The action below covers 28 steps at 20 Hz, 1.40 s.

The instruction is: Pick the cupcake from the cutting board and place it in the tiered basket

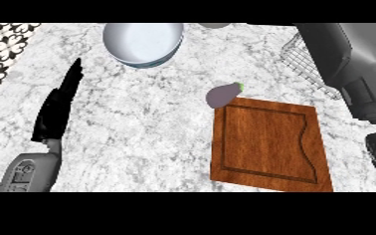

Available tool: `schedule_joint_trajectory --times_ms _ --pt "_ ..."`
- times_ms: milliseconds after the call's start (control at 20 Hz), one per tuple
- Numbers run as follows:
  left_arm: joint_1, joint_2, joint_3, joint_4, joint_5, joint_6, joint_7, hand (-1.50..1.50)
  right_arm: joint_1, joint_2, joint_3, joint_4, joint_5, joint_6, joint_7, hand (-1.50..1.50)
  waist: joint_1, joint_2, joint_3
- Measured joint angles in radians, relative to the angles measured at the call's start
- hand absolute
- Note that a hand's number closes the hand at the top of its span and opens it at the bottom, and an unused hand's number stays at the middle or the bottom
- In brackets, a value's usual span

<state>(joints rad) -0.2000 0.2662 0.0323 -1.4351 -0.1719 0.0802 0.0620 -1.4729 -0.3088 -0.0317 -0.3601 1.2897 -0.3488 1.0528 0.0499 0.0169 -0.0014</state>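
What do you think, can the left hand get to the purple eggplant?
Probably yes. The left hand is open at the view's left, and only bare counter lies between it and the eggplant at the cutting board corner.

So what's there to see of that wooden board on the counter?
The cutting board is a brown, wood-grained rectangle with a shallow groove running inside its edges. It lies flat on the speckled white counter, right of centre, turned slightly. Only bare wood shows on its top. A small purple vegetable sits at its far left corner, seemingly touching it.
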Motion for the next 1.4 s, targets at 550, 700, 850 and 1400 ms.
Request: schedule_joint_trajectory --times_ms 550,700,850,1400 --pt "0.041 -0.008 0.007 -0.015 -0.002 0.000 -0.014 0.00 0.014 -0.115 0.041 0.155 0.100 0.086 -0.010 1.50 -0.013 -0.005 0.001" --pt "0.015 -0.001 0.018 -0.016 0.001 -0.005 0.011 0.00 0.028 -0.133 0.027 0.158 0.087 0.104 -0.045 1.50 -0.020 -0.007 0.001" --pt "0.026 -0.004 0.025 -0.009 0.000 -0.003 -0.006 0.00 0.054 -0.156 0.001 0.145 0.057 0.112 -0.091 1.50 -0.026 -0.009 0.001" --pt "0.034 0.001 0.034 -0.031 0.000 -0.019 0.004 0.00 0.189 -0.178 -0.170 0.110 -0.125 0.026 -0.205 -1.50 -0.029 -0.009 0.002"
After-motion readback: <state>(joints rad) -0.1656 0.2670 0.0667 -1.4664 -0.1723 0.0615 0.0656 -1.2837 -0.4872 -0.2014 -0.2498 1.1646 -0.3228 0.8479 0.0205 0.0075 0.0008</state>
